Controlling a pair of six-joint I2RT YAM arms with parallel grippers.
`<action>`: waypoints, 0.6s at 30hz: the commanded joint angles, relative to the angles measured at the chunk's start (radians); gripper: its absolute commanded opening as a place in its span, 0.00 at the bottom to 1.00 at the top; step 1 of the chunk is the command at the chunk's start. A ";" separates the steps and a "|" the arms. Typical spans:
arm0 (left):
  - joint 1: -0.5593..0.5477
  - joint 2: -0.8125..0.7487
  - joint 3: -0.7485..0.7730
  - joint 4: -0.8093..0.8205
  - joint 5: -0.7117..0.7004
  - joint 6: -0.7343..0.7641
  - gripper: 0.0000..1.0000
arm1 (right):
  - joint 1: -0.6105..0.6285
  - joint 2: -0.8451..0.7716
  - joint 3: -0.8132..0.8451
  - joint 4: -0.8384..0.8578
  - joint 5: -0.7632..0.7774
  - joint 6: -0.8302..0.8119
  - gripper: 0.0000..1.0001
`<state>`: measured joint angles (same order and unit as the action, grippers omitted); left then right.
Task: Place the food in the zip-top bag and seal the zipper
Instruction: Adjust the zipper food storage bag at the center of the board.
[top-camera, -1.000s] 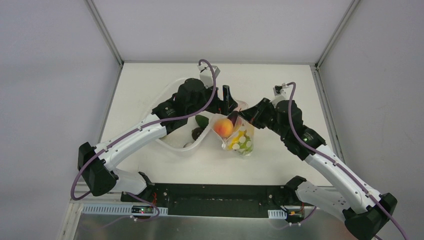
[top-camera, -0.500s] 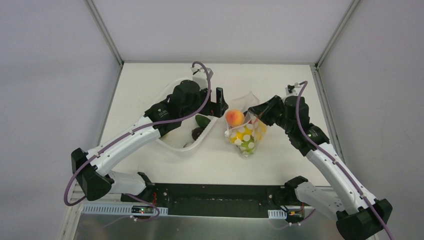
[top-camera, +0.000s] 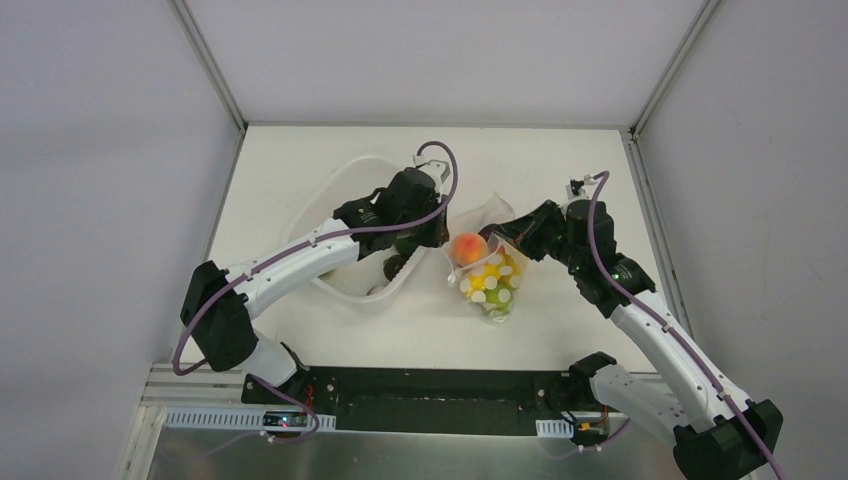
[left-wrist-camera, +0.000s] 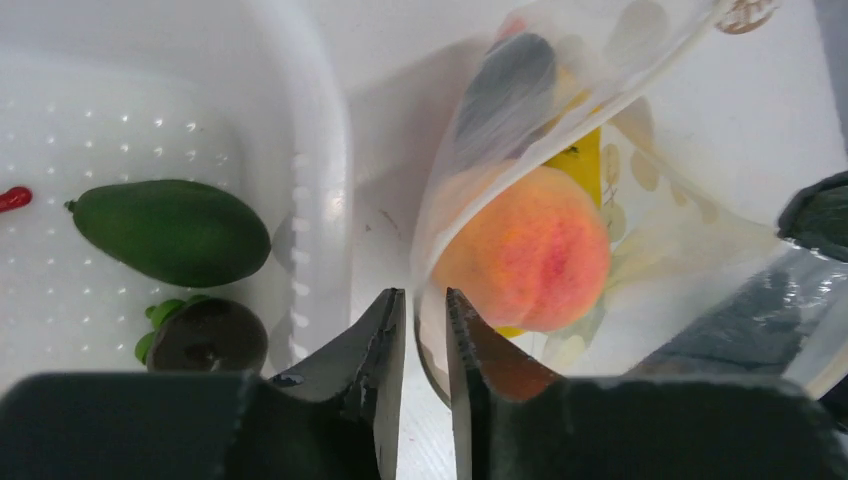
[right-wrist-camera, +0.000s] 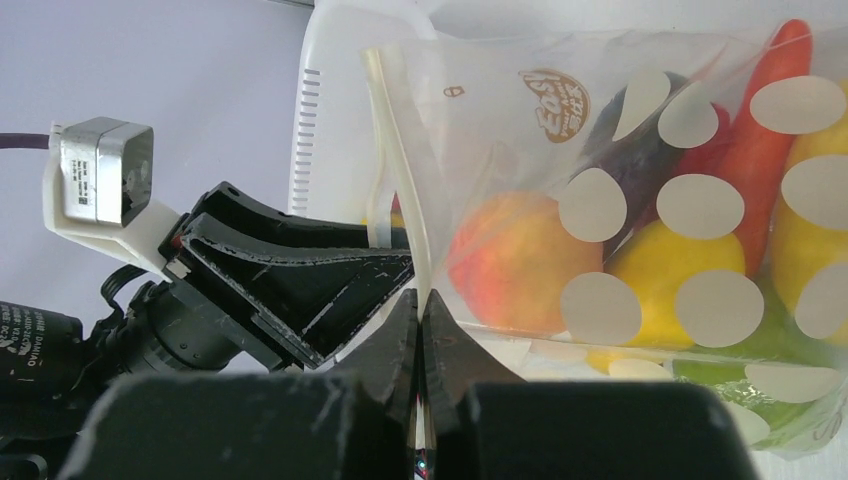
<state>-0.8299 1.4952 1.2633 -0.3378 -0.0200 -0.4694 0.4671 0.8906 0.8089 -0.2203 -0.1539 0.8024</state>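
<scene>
White tabletop walled by pale panels, dotted bag at frame centre.
The clear polka-dotted zip-top bag runs from upper left to lower right, mouth upper left; right gripper pinches its rim, left gripper narrowly parted around it.

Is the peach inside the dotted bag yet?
Inside: the peach sits behind the bag's clear dotted wall, beside other toy fruit.
</scene>
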 joint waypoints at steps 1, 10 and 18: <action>0.002 0.002 0.074 0.005 0.108 0.010 0.11 | -0.005 -0.019 0.018 0.032 0.005 -0.008 0.00; 0.006 -0.082 0.169 -0.073 0.143 0.043 0.00 | -0.007 -0.048 0.016 0.049 0.046 -0.026 0.00; 0.015 -0.044 0.125 -0.119 0.109 0.009 0.00 | -0.007 0.030 0.070 -0.022 0.018 -0.062 0.00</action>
<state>-0.8291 1.4605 1.4109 -0.4282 0.0994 -0.4564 0.4660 0.8932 0.8143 -0.2325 -0.1284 0.7734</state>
